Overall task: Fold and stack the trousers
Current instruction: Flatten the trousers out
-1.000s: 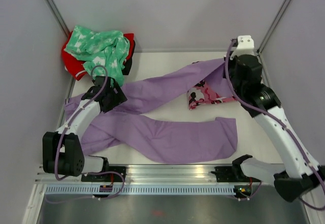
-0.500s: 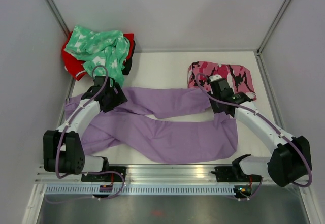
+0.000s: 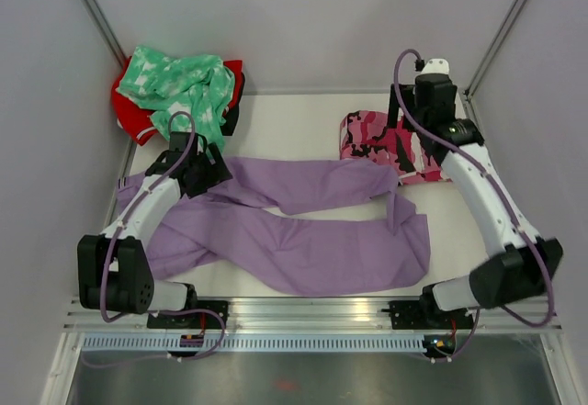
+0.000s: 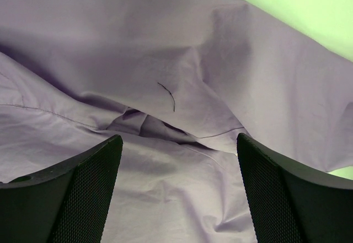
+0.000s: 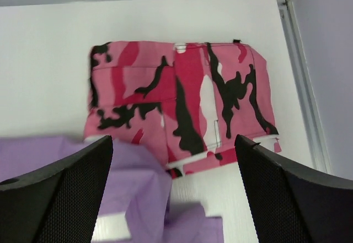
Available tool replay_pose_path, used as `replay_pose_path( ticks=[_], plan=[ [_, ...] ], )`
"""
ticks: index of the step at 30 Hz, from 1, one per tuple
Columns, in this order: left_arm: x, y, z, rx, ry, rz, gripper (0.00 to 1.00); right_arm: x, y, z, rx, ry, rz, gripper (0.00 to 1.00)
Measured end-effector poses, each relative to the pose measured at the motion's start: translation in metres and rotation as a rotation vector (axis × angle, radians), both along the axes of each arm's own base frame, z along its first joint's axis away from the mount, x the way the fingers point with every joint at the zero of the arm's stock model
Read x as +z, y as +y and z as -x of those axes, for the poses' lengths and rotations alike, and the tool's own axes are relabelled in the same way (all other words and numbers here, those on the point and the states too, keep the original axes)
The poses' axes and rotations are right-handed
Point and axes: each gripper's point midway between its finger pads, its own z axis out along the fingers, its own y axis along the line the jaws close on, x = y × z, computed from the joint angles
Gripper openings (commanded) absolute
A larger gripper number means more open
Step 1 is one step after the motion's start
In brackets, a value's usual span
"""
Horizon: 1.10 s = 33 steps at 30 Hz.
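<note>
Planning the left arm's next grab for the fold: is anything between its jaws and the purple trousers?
Nothing visible. The left gripper hangs open right over the trousers, with only lilac cloth showing between its jaws. The mint-green garment lies farther back, toward the far left corner, not under the gripper.

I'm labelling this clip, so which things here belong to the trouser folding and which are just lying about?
Job: long lilac-purple cloth trousers spread out; open left claw over them; open right claw; folded pink-and-black camouflage garment.
Lying about: crumpled mint-green patterned garment; red garment beneath it.
</note>
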Motion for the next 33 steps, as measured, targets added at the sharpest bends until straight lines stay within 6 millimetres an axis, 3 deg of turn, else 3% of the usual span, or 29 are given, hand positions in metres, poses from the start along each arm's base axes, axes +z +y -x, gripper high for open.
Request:
replay_pose_path(
  ticks=[2,4,5,8,10,15,20,25,33],
  plan=[
    [-0.001,-0.002,0.000,-0.006,0.004,0.007,0.90,-0.035,-0.018,-0.037,-0.073,0.054,-0.018,0.98],
    [-0.002,-0.003,0.001,-0.010,0.009,0.011,0.89,-0.087,-0.032,-0.063,-0.118,0.144,-0.037,0.98],
    [-0.003,-0.003,0.001,-0.012,0.012,0.012,0.89,-0.124,-0.039,-0.071,-0.134,0.212,-0.046,0.98],
    [-0.003,-0.006,0.002,-0.023,0.017,0.025,0.90,-0.211,-0.051,-0.062,-0.157,0.398,-0.047,0.98],
    [-0.003,-0.007,0.003,-0.026,0.019,0.028,0.89,-0.240,-0.049,-0.056,-0.148,0.466,-0.047,0.98],
    [-0.003,-0.009,0.007,-0.038,0.032,0.041,0.90,-0.259,-0.043,-0.071,-0.121,0.461,-0.085,0.98],
    [-0.001,-0.010,0.015,-0.042,0.050,0.046,0.90,-0.272,-0.051,-0.097,-0.131,0.443,-0.112,0.98],
    [0.004,-0.009,0.022,-0.041,0.052,0.043,0.91,-0.269,-0.076,-0.141,-0.152,0.390,-0.115,0.98],
    [0.008,-0.004,0.024,-0.035,0.071,0.017,0.91,-0.267,-0.127,-0.196,-0.233,0.325,-0.140,0.98]
  ],
)
